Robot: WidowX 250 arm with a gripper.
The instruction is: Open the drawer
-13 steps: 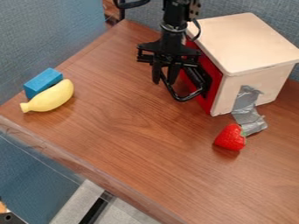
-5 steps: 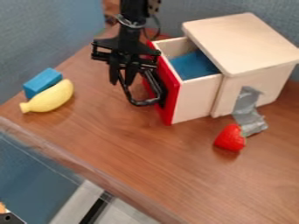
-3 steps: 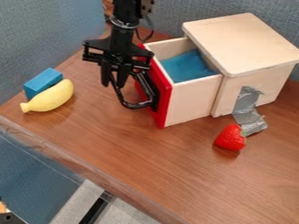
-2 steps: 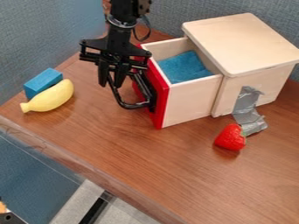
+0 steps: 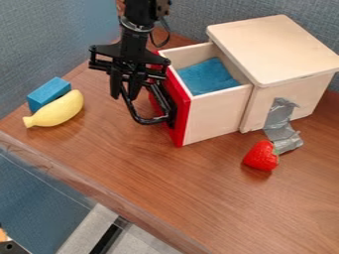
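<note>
The black gripper (image 5: 126, 90) hangs at the upper left of centre, just left of the drawer's red front (image 5: 181, 106). Its two fingers are close together, shut on the black looped drawer handle (image 5: 143, 120), whose lower part shows beneath them. The drawer (image 5: 213, 115) stands well out of the light wooden cabinet (image 5: 275, 47), towards the left, and a blue lining (image 5: 207, 77) shows inside it. Part of the red front is hidden behind the gripper and handle.
A blue block (image 5: 48, 93) and a yellow banana (image 5: 56, 110) lie at the left of the brown table (image 5: 152, 173). A red strawberry (image 5: 261, 156) sits before the cabinet, beside grey tape (image 5: 281, 130) that runs down to the tabletop.
The drawer was closed in the oldest frame and has slid out to the left, together with the gripper at its handle. Over the latest frames both have moved only slightly.
</note>
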